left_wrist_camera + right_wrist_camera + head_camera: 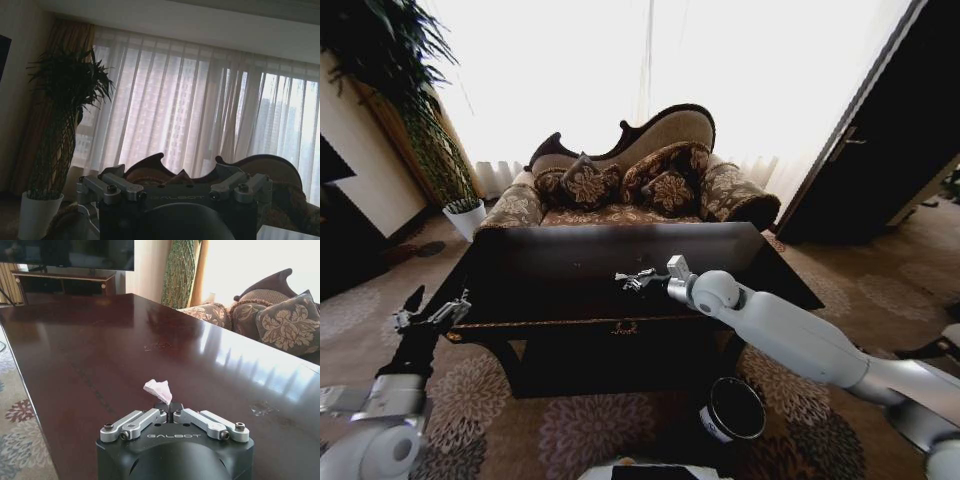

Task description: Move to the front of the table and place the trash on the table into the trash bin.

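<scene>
Right gripper is pinched tight on a small crumpled pinkish-white paper wad over the glossy dark table; the left gripper is open and empty.

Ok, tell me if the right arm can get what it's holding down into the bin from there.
Probably yes. The right end effector is shut on a paper wad above the table, and the trash bin stands open on the carpet below the arm, with nothing over its mouth.
</scene>
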